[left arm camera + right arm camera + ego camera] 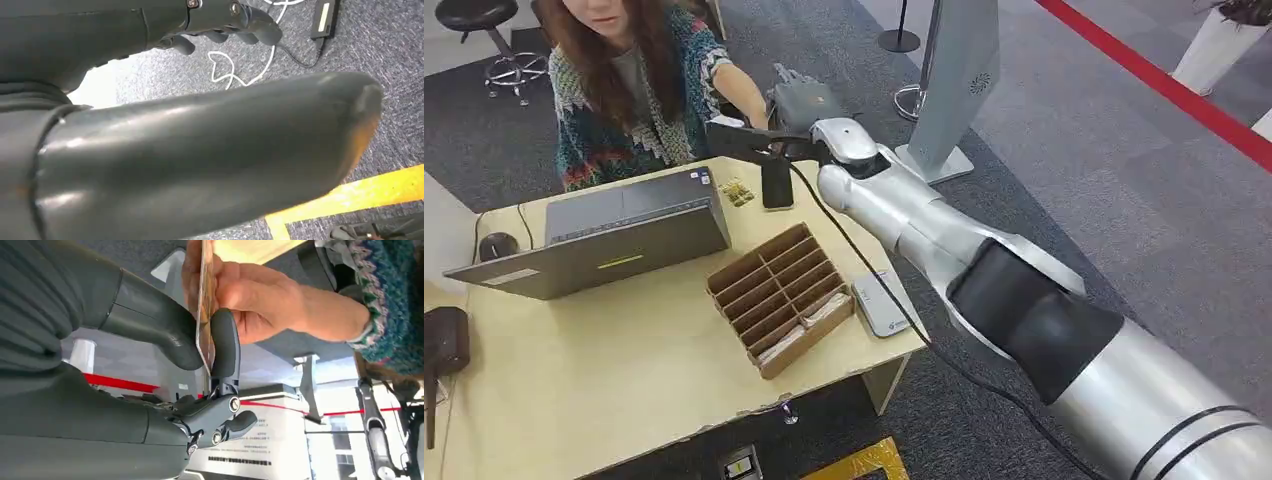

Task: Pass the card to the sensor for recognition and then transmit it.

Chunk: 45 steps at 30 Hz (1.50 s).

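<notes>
My right hand (pixel 759 140) is stretched out over the far edge of the table (pixel 624 370), up against a seated person's hand (pixel 759 105). In the right wrist view my right hand (pixel 195 415) pinches the card (pixel 205 347) edge-on between thumb and one finger. The person's hand (pixel 250 295) grips the card's other end. A small black phone lies flat on the table just below my hand. A flat grey device (pixel 882 303) lies by the table's right edge. My left hand (pixel 200 150) hangs above the carpet and holds nothing.
A cardboard divider box (pixel 779 297) with packets sits mid-table, with an open laptop (pixel 604 240) and a mouse (pixel 496 245) to its left. A grey floor stand (pixel 954 90) rises behind the table's right corner. Cables (pixel 240 70) lie on the carpet.
</notes>
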### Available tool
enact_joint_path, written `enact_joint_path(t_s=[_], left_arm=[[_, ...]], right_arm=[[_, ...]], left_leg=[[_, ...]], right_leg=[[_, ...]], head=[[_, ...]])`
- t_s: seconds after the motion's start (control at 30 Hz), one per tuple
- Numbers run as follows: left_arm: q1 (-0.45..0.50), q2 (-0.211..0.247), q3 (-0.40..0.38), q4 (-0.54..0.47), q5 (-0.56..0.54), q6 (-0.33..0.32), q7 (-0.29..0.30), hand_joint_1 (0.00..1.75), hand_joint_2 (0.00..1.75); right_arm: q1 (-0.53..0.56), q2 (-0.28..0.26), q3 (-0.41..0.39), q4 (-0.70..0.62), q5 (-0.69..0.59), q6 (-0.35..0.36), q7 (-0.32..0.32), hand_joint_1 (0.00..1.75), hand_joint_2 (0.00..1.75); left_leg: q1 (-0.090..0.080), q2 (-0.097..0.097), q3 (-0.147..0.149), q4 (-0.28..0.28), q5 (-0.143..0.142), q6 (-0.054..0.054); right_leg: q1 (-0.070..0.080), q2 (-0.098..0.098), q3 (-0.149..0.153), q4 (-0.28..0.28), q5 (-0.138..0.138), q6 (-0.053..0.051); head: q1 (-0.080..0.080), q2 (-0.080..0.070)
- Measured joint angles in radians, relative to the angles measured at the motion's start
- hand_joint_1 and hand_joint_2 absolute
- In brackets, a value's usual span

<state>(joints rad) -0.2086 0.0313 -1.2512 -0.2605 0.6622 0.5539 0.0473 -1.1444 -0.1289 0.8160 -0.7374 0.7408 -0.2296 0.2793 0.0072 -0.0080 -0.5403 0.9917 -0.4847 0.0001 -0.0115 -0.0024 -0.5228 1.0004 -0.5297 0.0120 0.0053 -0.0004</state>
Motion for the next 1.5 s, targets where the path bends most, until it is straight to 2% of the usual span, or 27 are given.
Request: enact_joint_path(t_s=[0.13, 0.17, 0.37, 0.4, 0.63, 0.77, 0.8, 0.9, 0.97, 1.07, 1.13, 1.23, 1.3, 1.43, 1.5], left_arm=[[0.001, 0.000, 0.000, 0.000, 0.000, 0.002, 0.002, 0.00, 0.00], [0.002, 0.000, 0.000, 0.000, 0.001, 0.002, 0.002, 0.00, 0.00], [0.008, 0.000, 0.000, 0.000, 0.007, 0.008, 0.002, 0.00, 0.00], [0.009, 0.000, 0.000, 0.000, 0.007, 0.010, 0.002, 0.00, 0.00], [0.021, 0.000, 0.000, 0.000, 0.008, 0.023, 0.002, 0.00, 0.00], [0.032, 0.000, 0.001, 0.000, 0.019, 0.036, -0.003, 0.00, 0.00], [0.036, 0.001, 0.001, 0.000, 0.021, 0.039, -0.008, 0.00, 0.00], [0.046, 0.001, 0.003, 0.000, 0.032, 0.047, -0.022, 0.00, 0.00], [0.055, 0.001, 0.005, 0.000, 0.040, 0.055, -0.031, 0.00, 0.00], [0.070, 0.002, 0.007, 0.000, 0.053, 0.061, -0.043, 0.00, 0.00], [0.079, 0.002, 0.010, 0.000, 0.063, 0.063, -0.050, 0.00, 0.00], [0.091, 0.002, 0.016, 0.000, 0.083, 0.075, -0.063, 0.00, 0.00], [0.098, 0.002, 0.026, 0.000, 0.106, 0.083, -0.066, 0.00, 0.00], [0.104, 0.002, 0.040, 0.000, 0.137, 0.090, -0.066, 0.00, 0.00], [0.104, 0.002, 0.051, 0.000, 0.151, 0.097, -0.066, 0.00, 0.00]], right_arm=[[-0.001, 0.012, 0.009, 0.044, -0.005, -0.002, -0.006, 1.75, 1.75], [-0.001, 0.015, 0.012, 0.051, -0.005, -0.003, -0.006, 0.03, 1.75], [-0.001, 0.022, 0.027, 0.098, -0.006, -0.053, -0.005, 0.00, 1.75], [-0.001, 0.023, 0.029, 0.104, -0.008, -0.073, -0.006, 0.00, 0.00], [-0.007, 0.015, 0.032, 0.120, -0.015, -0.201, -0.005, 0.00, 0.00], [-0.012, -0.021, 0.025, 0.095, 0.013, -0.350, 0.021, 0.00, 0.00], [-0.015, -0.036, 0.023, 0.078, 0.027, -0.365, 0.037, 0.00, 1.75], [-0.015, -0.090, 0.005, 0.015, 0.121, -0.394, 0.099, 0.00, 1.75], [-0.013, -0.147, -0.020, -0.057, 0.204, -0.419, 0.145, 0.00, 1.75], [0.023, -0.257, -0.084, -0.185, 0.319, -0.458, 0.194, 0.00, 1.75], [0.069, -0.329, -0.147, -0.267, 0.372, -0.468, 0.196, 0.00, 1.75], [0.191, -0.422, -0.280, -0.390, 0.423, -0.469, 0.154, 0.00, 1.75], [0.272, -0.471, -0.393, -0.470, 0.399, -0.469, 0.123, 0.00, 1.75], [0.410, -0.508, -0.606, -0.544, 0.359, -0.470, 0.028, 0.00, 1.75], [0.470, -0.509, -0.703, -0.565, 0.350, -0.470, -0.049, 0.00, 1.75]], left_leg=[[0.000, 0.000, 0.000, 0.000, 0.000, 0.000], [0.000, 0.000, 0.000, 0.000, 0.000, 0.000], [0.000, 0.000, 0.000, 0.000, 0.000, 0.000], [0.000, 0.000, 0.000, 0.000, 0.000, 0.000], [0.000, 0.002, 0.001, 0.001, 0.000, 0.000], [0.000, 0.002, 0.001, 0.002, 0.000, 0.000], [0.000, 0.002, 0.001, 0.002, 0.000, 0.000], [0.000, 0.002, 0.001, 0.003, 0.000, 0.000], [0.000, 0.002, 0.001, 0.005, 0.000, 0.000], [0.000, 0.000, 0.001, 0.006, -0.001, 0.001], [0.000, 0.000, 0.001, 0.006, -0.002, 0.002], [0.000, 0.001, 0.002, 0.006, -0.003, 0.003], [0.000, 0.000, 0.001, 0.006, -0.003, 0.004], [0.000, 0.001, 0.001, 0.006, -0.003, 0.004], [0.000, 0.001, 0.001, 0.006, -0.003, 0.004]], right_leg=[[0.000, 0.000, 0.000, 0.000, 0.000, 0.000], [0.000, 0.000, 0.000, 0.000, 0.000, 0.000], [0.000, 0.001, 0.000, 0.000, 0.000, 0.000], [0.000, 0.001, 0.000, 0.000, 0.000, 0.000], [0.000, 0.002, -0.001, 0.000, 0.000, 0.000], [0.000, 0.002, 0.000, 0.000, 0.000, 0.000], [0.000, 0.002, 0.000, 0.000, 0.000, 0.000], [0.000, 0.002, 0.000, 0.000, 0.000, 0.000], [0.000, 0.002, -0.001, -0.001, 0.000, 0.000], [0.000, 0.000, 0.001, -0.001, 0.000, 0.000], [0.000, 0.000, 0.001, -0.001, 0.000, 0.000], [0.000, 0.000, 0.002, -0.002, 0.000, 0.000], [-0.001, -0.001, 0.002, -0.001, 0.000, 0.000], [0.000, 0.000, 0.002, -0.001, 0.000, 0.000], [0.000, -0.001, 0.001, -0.001, 0.000, 0.000]], head=[[0.000, 0.000], [0.000, 0.000], [0.000, 0.000], [0.000, 0.000], [0.000, 0.000], [0.000, 0.000], [0.000, 0.000], [0.000, 0.000], [0.000, 0.000], [0.000, 0.000], [0.000, 0.000], [0.000, 0.000], [0.000, 0.000], [0.000, 0.000], [0.000, 0.000]])
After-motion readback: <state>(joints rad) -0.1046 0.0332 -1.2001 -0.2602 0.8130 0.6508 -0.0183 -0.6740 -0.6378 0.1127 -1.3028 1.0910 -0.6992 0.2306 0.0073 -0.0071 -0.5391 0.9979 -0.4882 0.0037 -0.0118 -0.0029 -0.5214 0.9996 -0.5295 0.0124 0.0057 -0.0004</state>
